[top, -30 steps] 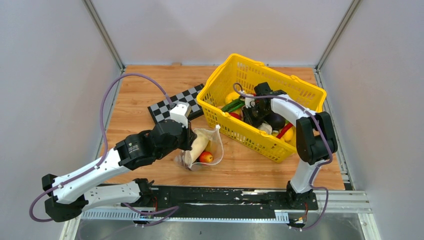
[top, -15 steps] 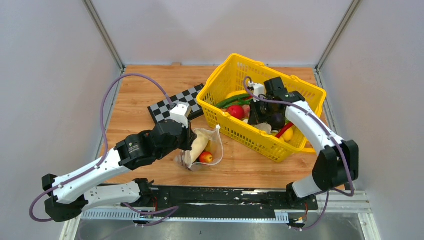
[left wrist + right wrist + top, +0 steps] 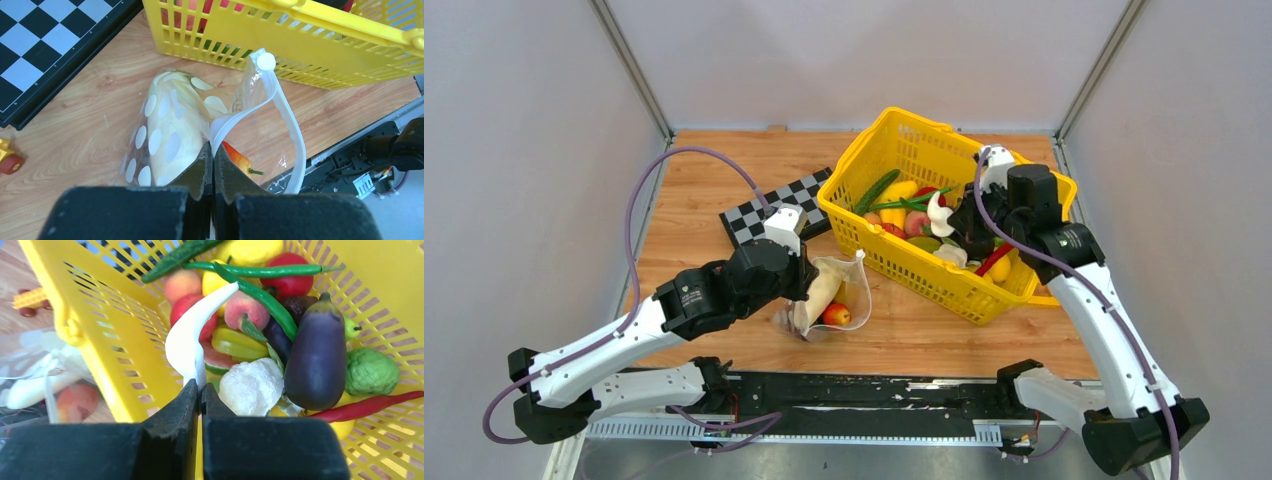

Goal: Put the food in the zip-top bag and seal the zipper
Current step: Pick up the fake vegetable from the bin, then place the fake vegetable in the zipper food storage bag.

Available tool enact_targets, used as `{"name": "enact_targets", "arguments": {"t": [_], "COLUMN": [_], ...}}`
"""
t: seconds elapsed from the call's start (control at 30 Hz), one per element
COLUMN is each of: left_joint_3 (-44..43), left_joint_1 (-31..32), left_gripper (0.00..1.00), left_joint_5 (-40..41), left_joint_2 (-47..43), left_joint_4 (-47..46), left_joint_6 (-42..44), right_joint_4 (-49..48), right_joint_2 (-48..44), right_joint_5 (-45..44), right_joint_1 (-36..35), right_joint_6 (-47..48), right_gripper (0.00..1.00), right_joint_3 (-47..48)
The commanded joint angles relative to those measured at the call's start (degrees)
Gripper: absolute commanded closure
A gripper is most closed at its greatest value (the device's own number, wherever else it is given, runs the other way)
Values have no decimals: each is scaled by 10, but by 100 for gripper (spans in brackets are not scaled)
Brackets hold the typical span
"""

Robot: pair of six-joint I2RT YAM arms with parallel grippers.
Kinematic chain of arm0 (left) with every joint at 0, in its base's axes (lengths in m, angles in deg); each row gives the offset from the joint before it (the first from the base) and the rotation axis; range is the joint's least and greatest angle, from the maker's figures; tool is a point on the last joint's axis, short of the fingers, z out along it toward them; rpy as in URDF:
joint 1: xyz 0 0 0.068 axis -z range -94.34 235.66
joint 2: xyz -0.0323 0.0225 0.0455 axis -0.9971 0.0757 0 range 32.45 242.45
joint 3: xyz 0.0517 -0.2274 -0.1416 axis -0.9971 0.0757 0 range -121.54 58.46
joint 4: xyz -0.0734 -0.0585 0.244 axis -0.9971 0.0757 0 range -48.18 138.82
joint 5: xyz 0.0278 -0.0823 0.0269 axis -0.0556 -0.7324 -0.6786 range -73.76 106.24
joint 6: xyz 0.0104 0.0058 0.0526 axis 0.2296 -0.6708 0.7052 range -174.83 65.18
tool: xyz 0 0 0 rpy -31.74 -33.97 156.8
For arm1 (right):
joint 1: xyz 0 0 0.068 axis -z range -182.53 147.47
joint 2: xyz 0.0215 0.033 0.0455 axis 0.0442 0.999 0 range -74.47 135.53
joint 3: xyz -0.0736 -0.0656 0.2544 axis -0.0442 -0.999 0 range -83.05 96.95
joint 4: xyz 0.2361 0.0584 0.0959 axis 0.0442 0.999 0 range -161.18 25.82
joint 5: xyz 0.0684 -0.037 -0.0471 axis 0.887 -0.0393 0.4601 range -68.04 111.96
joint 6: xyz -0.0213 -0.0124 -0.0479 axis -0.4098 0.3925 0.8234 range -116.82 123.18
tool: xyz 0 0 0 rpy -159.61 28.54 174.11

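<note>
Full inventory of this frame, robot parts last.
basket: one, yellow, table's right side, holding toy food
eggplant: one, dark purple, in basket
chilli: one, red, in basket
white curved vegetable: one, white, over basket, gripped by right tool
zip-top bag: one, clear with white dots, on table left of basket
cream-white vegetable: one, cream-white, inside bag
round fruit: one, orange-red, inside bag
checkerboard: one, black-and-white, behind bag
table: one, wooden
left tool: one, black, shut on bag's mouth edge
right tool: one, black, shut on white curved vegetable
</note>
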Motion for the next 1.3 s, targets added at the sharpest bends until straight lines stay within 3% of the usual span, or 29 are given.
{"name": "enact_targets", "arguments": {"t": [0.0,0.27,0.47,0.53,0.67,0.83,0.97,1.27], "left_joint_3": [-2,-3,-2,-3,-4,-4,-4,2], "left_joint_1": [-1,-1,-1,0,-1,0,-1,-1], "left_gripper": [100,100,100,100,100,100,100,100], "left_joint_5": [5,3,7,9,11,11,11,16], "left_joint_2": [0,2,-1,-1,-1,1,-6,-16], "left_joint_4": [-34,-36,-39,-40,-45,-47,-43,-49], "left_joint_6": [-6,-5,-7,-7,-7,-7,-11,-14], "right_joint_4": [-67,-116,-140,-119,-30,7,-8,-16], "right_joint_2": [-41,-87,-96,-92,-69,-10,36,124], "right_joint_5": [32,162,400,426,368,243,188,158], "right_joint_1": [1,1,-8,-28,-119,-252,-271,-310], "right_joint_6": [-48,-70,-52,-32,60,97,86,78], "right_gripper": [100,100,100,100,100,100,100,99], "right_joint_3": [-8,-15,-20,-8,26,45,56,88]}}
